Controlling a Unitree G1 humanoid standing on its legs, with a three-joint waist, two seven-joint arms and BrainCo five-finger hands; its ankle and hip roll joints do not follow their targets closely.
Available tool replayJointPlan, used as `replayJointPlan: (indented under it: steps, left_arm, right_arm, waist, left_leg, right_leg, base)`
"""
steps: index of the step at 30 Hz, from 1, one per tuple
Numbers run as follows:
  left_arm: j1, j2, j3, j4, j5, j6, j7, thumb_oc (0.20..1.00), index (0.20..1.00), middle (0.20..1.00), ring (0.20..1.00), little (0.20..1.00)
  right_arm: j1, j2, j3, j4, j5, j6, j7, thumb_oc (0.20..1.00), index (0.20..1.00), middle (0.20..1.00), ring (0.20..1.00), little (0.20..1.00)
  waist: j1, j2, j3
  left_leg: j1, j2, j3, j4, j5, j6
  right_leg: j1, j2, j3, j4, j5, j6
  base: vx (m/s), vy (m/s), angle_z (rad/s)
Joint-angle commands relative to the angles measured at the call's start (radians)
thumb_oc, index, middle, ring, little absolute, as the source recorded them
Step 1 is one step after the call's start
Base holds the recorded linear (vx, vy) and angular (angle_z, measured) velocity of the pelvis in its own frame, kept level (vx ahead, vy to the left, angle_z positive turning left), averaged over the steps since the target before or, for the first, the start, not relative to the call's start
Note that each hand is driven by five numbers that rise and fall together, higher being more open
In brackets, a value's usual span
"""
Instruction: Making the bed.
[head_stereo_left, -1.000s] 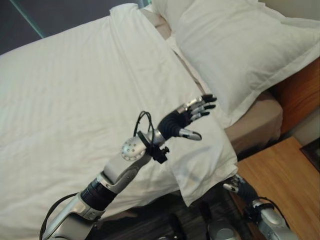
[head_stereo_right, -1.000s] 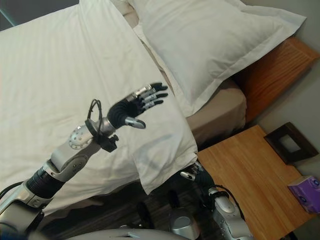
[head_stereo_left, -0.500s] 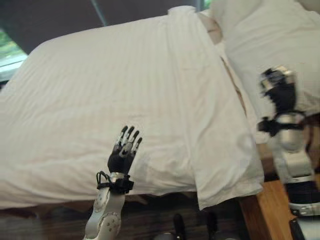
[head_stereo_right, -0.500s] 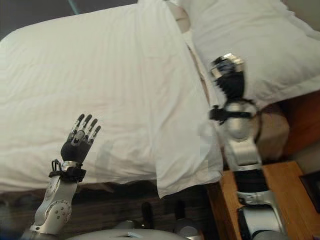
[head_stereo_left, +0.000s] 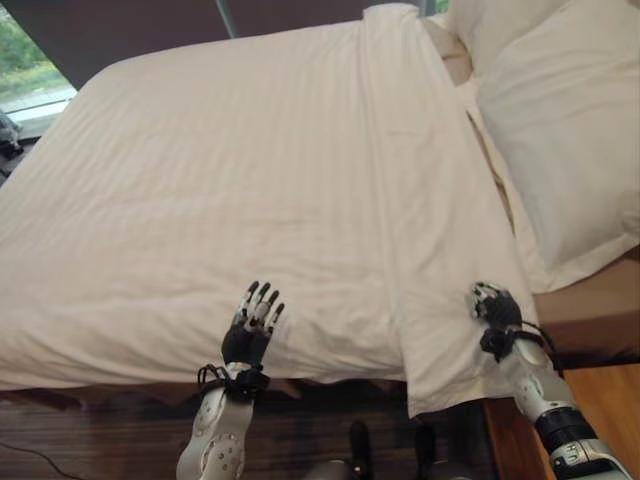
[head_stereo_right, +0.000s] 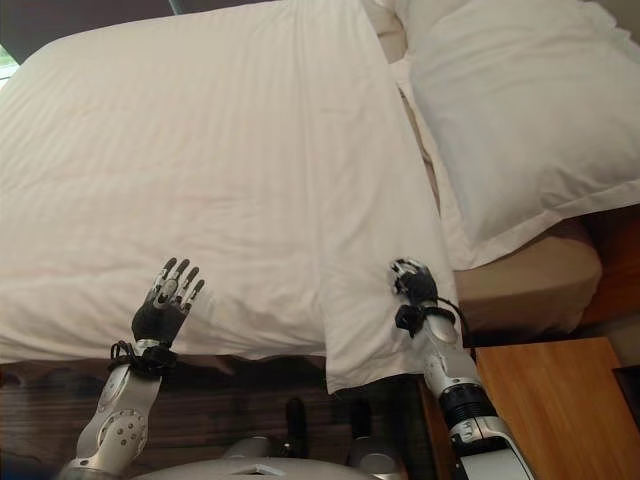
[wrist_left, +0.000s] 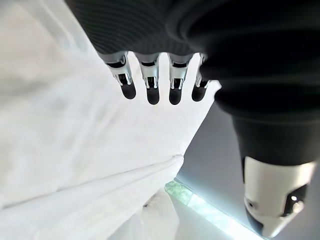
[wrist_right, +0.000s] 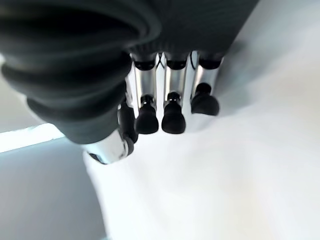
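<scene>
- The left hand (head_stereo_left: 250, 328) is raised at the near edge of the bed, fingers straight and slightly spread, holding nothing; its dark tips point up over the white striped duvet (head_stereo_left: 230, 190).
- In the left wrist view the same fingers (wrist_left: 151, 85) stand in an even row above the white cloth, apart from it.
- The right hand (head_stereo_right: 412, 282) is moving quickly over the folded-back band of the duvet near its near corner, fingers bent down toward the cloth (whether they pinch any of it cannot be told).
- In the right wrist view its fingertips (wrist_right: 173, 116) sit close over the white fabric.
- The duvet covers most of the mattress, fairly smooth with shallow creases, and its turned-over band (head_stereo_right: 375, 190) runs along the head end; one corner of it (head_stereo_left: 435, 385) hangs over the near edge of the bed.
- A large white pillow (head_stereo_right: 515, 110) with a flanged border lies at the head end, just beside the band, and part of it overhangs the side.
- Beneath the pillow a beige fitted sheet (head_stereo_right: 525, 285) shows on the mattress.
- A wooden bedside table (head_stereo_right: 545, 400) stands next to the bed by the right arm, and dark wood-plank flooring (head_stereo_left: 110, 435) shows below the bed's edge.
- Beyond the far side of the bed is a dark wall (head_stereo_left: 150, 25), with a window (head_stereo_left: 30, 70) showing daylight and greenery at one corner.
</scene>
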Motion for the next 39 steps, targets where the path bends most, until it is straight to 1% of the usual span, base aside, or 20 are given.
replayJointPlan:
  steps: [1,4,5,9,10,12,13,15,19,20,23,27,28,29,30,31,32,33,37,39]
  left_arm:
    - [-0.043,0.02,0.004,0.002,-0.014,-0.038,-0.043,1.0,1.0,1.0,1.0,1.0]
    - [-0.035,0.017,0.005,0.012,-0.019,-0.039,-0.051,1.0,1.0,1.0,1.0,1.0]
    - [-0.038,0.014,0.004,0.023,-0.013,-0.044,-0.045,1.0,1.0,1.0,1.0,1.0]
    - [-0.045,0.002,-0.009,0.041,0.013,-0.048,-0.037,1.0,1.0,1.0,1.0,1.0]
    - [-0.038,-0.002,-0.01,0.06,0.023,-0.039,-0.051,1.0,1.0,1.0,1.0,1.0]
    - [-0.038,-0.002,-0.011,0.06,0.022,-0.039,-0.052,1.0,1.0,1.0,1.0,1.0]
    - [-0.017,-0.01,-0.012,0.095,0.033,-0.02,-0.067,1.0,1.0,1.0,1.0,1.0]
    - [0.009,-0.008,-0.012,0.11,0.048,-0.006,-0.082,1.0,1.0,1.0,1.0,1.0]
    - [0.05,-0.017,-0.029,0.13,0.056,0.018,-0.103,1.0,1.0,1.0,1.0,1.0]
    - [0.05,-0.017,-0.03,0.13,0.056,0.018,-0.104,1.0,1.0,1.0,1.0,1.0]
    - [0.05,-0.007,-0.061,0.132,0.078,0.025,-0.111,1.0,1.0,1.0,1.0,1.0]
    - [0.038,0.001,-0.078,0.136,0.1,0.02,-0.1,1.0,1.0,1.0,1.0,1.0]
    - [0.035,0.002,-0.081,0.138,0.102,0.021,-0.097,1.0,1.0,1.0,1.0,1.0]
    - [0.039,0.002,-0.092,0.14,0.105,0.025,-0.104,1.0,1.0,1.0,1.0,1.0]
    - [0.039,0.002,-0.092,0.14,0.105,0.025,-0.104,1.0,1.0,1.0,1.0,1.0]
    - [0.04,0.004,-0.097,0.148,0.116,0.028,-0.108,1.0,1.0,1.0,1.0,1.0]
    - [0.054,0.004,-0.103,0.173,0.137,0.032,-0.11,1.0,1.0,1.0,1.0,1.0]
    - [0.063,0.003,-0.101,0.178,0.141,0.035,-0.106,1.0,1.0,1.0,1.0,1.0]
    - [0.102,-0.002,-0.119,0.22,0.211,0.047,-0.121,1.0,1.0,1.0,1.0,1.0]
    - [0.11,-0.005,-0.118,0.23,0.223,0.048,-0.124,1.0,1.0,1.0,1.0,1.0]
  right_arm:
    - [-0.057,-0.001,-0.015,0.079,0.08,0.005,0.017,0.2,0.2,0.2,0.2,0.2]
    - [-0.039,-0.002,-0.014,0.14,0.062,0.024,0.045,0.2,0.2,0.2,0.2,0.2]
    - [-0.029,-0.007,-0.033,0.197,0.059,0.022,0.045,0.2,0.2,0.2,0.2,0.2]
    - [0.007,-0.01,-0.114,0.366,0.072,0.012,0.03,0.2,0.2,0.2,0.2,0.2]
    - [0.063,-0.005,-0.165,0.442,0.07,0.014,0.042,0.2,0.2,0.2,0.2,0.2]
    - [0.063,-0.006,-0.165,0.443,0.07,0.013,0.043,0.2,0.2,0.2,0.2,0.2]
    - [0.138,-0.002,-0.227,0.545,0.052,0.025,0.055,0.2,0.2,0.2,0.2,0.2]
    - [0.192,-0.016,-0.274,0.629,0.021,0.039,0.057,0.2,0.2,0.2,0.2,0.2]
    - [0.283,-0.035,-0.37,0.706,0.021,0.05,0.045,0.2,0.2,0.2,0.2,0.2]
    - [0.284,-0.035,-0.371,0.706,0.021,0.05,0.046,0.2,0.2,0.2,0.2,0.2]
    - [0.303,-0.042,-0.388,0.699,0.038,0.046,0.037,0.2,0.2,0.2,0.2,0.2]
    - [0.291,-0.043,-0.368,0.645,0.057,0.029,0.026,0.2,0.2,0.2,0.2,0.2]
    - [0.285,-0.043,-0.361,0.617,0.067,0.02,0.021,0.2,0.2,0.2,0.2,0.2]
    - [0.281,-0.041,-0.342,0.497,0.079,-0.01,0.012,0.2,0.2,0.2,0.2,0.2]
    - [0.283,-0.039,-0.342,0.493,0.079,-0.009,0.01,0.2,0.2,0.2,0.2,0.2]
    - [0.288,-0.037,-0.329,0.444,0.064,-0.018,0.004,0.2,0.2,0.2,0.2,0.2]
    - [0.302,-0.041,-0.282,0.278,-0.015,-0.033,-0.018,0.545,0.545,0.545,0.545,0.545]
    - [0.305,-0.042,-0.261,0.204,-0.051,-0.036,-0.026,1.0,1.0,1.0,1.0,1.0]
    - [0.354,-0.016,-0.186,-0.036,-0.15,-0.038,0.0,1.0,1.0,1.0,1.0,1.0]
    - [0.364,-0.005,-0.179,-0.069,-0.156,-0.038,0.006,1.0,1.0,1.0,1.0,1.0]
  waist:
    - [0.016,-0.026,-0.015]
    - [0.015,-0.005,-0.013]
    - [0.014,0.008,-0.013]
    - [0.001,0.016,-0.012]
    - [-0.015,0.013,-0.01]
    - [-0.014,0.013,-0.01]
    - [-0.034,0.003,-0.011]
    - [-0.048,-0.006,-0.014]
    - [-0.075,-0.028,-0.014]
    - [-0.074,-0.028,-0.014]
    - [-0.089,-0.047,-0.021]
    - [-0.095,-0.058,-0.027]
    - [-0.098,-0.063,-0.03]
    - [-0.103,-0.071,-0.034]
    - [-0.103,-0.071,-0.034]
    - [-0.104,-0.076,-0.037]
    - [-0.1,-0.086,-0.04]
    - [-0.098,-0.092,-0.039]
    - [-0.091,-0.108,-0.043]
    - [-0.092,-0.11,-0.043]
  left_leg:
    - [0.049,-0.018,-0.003,0.008,0.008,-0.037]
    - [0.037,-0.026,-0.004,0.008,0.013,-0.038]
    - [0.031,-0.029,-0.001,0.008,0.015,-0.039]
    - [0.035,-0.028,0.003,0.008,0.013,-0.04]
    - [0.041,-0.026,0.004,0.008,0.009,-0.039]
    - [0.042,-0.026,0.003,0.008,0.009,-0.039]
    - [0.052,-0.025,0.003,0.008,0.001,-0.037]
    - [0.061,-0.023,0.004,0.008,-0.006,-0.035]
    - [0.076,-0.019,0.012,0.008,-0.017,-0.032]
    - [0.077,-0.019,0.013,0.008,-0.017,-0.031]
    - [0.083,-0.014,0.023,0.008,-0.024,-0.03]
    - [0.089,-0.009,0.03,0.008,-0.027,-0.029]
    - [0.09,-0.009,0.032,0.008,-0.029,-0.028]
    - [0.093,-0.006,0.038,0.008,-0.029,-0.028]
    - [0.094,-0.006,0.039,0.008,-0.03,-0.028]
    - [0.096,-0.006,0.039,0.008,-0.031,-0.027]
    - [0.101,-0.003,0.046,0.008,-0.033,-0.024]
    - [0.106,-0.001,0.054,0.008,-0.036,-0.022]
    - [0.126,0.003,0.072,0.008,-0.042,-0.018]
    - [0.131,0.004,0.07,0.008,-0.044,-0.017]
  right_leg:
    - [-0.032,-0.056,-0.005,0.016,0.005,0.08]
    - [-0.049,-0.062,-0.003,0.016,0.009,0.081]
    - [-0.057,-0.065,-0.001,0.016,0.011,0.083]
    - [-0.055,-0.062,0.0,0.016,0.008,0.083]
    - [-0.049,-0.06,0.0,0.016,0.005,0.082]
    - [-0.048,-0.06,0.0,0.016,0.004,0.082]
    - [-0.037,-0.057,0.0,0.016,0.0,0.082]
    - [-0.026,-0.055,0.0,0.016,-0.003,0.083]
    - [-0.016,-0.049,0.006,0.016,-0.005,0.085]
    - [-0.015,-0.049,0.006,0.016,-0.005,0.085]
    - [-0.012,-0.044,0.014,0.016,-0.004,0.086]
    - [-0.011,-0.04,0.026,0.016,-0.001,0.086]
    - [-0.012,-0.038,0.029,0.016,0.0,0.086]
    - [-0.011,-0.036,0.035,0.016,0.002,0.086]
    - [-0.011,-0.036,0.036,0.016,0.002,0.086]
    - [-0.009,-0.035,0.036,0.016,0.002,0.085]
    - [-0.006,-0.03,0.038,0.016,0.004,0.085]
    - [-0.005,-0.027,0.036,0.016,0.007,0.087]
    - [0.011,-0.021,0.033,0.016,0.004,0.082]
    - [0.017,-0.022,0.032,0.016,0.002,0.082]
  base:
    - [-0.01,0.005,0.03]
    - [0.0,0.0,0.0]
    - [0.0,0.0,0.0]
    - [0.02,0.001,-0.02]
    - [0.03,-0.004,-0.01]
    - [0.03,-0.007,0.03]
    - [0.05,-0.014,0.0]
    - [0.05,-0.005,0.05]
    - [0.01,0.004,0.03]
    - [-0.01,0.006,-0.1]
    - [-0.01,0.01,-0.19]
    - [-0.02,0.009,-0.13]
    - [-0.03,0.011,-0.12]
    - [-0.03,0.011,-0.16]
    - [-0.03,0.007,-0.18]
    - [-0.03,-0.009,-0.11]
    - [-0.04,-0.014,-0.07]
    - [-0.04,-0.01,-0.04]
    - [-0.01,-0.001,-0.14]
    - [0.0,0.003,-0.09]
